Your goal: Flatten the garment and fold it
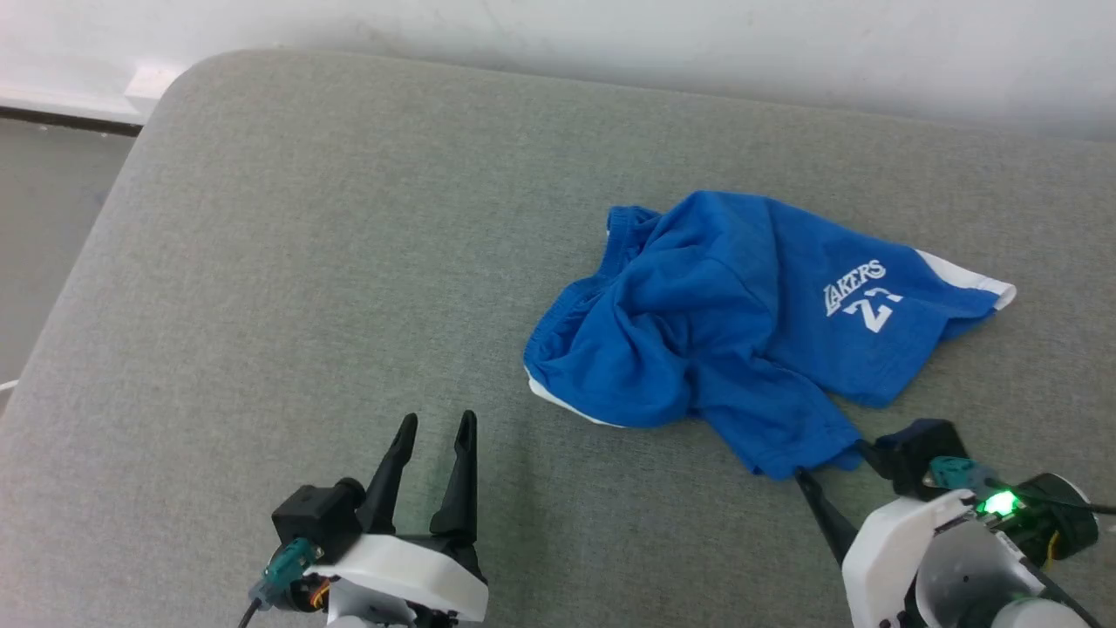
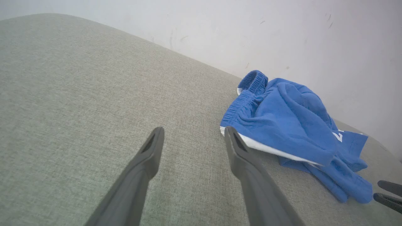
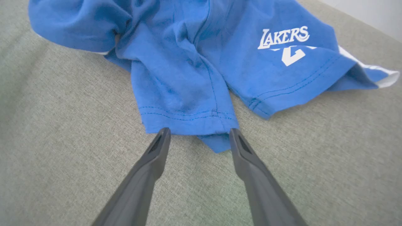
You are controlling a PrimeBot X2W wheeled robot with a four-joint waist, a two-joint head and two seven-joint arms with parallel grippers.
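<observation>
The garment (image 1: pixel 732 314), bright blue shorts with white side stripes and white "Lakers" lettering, lies crumpled on the right half of the grey cushioned surface (image 1: pixel 305 262). Its gathered waistband (image 2: pixel 241 106) points left and its leg hems point toward me. My right gripper (image 1: pixel 828 460) is open, its fingertips at the nearest leg hem (image 3: pixel 188 121), with a blue corner of cloth lying between them. My left gripper (image 1: pixel 436 425) is open over bare surface, left of the garment and apart from it. In the left wrist view its right fingertip (image 2: pixel 230 135) lines up with the waistband's white corner.
A pale wall (image 1: pixel 610 44) runs along the far edge of the surface. The surface's rounded left edge (image 1: pixel 96 235) drops to a grey floor (image 1: pixel 35 218). Bare grey surface stretches left of the garment. The right gripper's fingertips (image 2: pixel 388 193) show low right in the left wrist view.
</observation>
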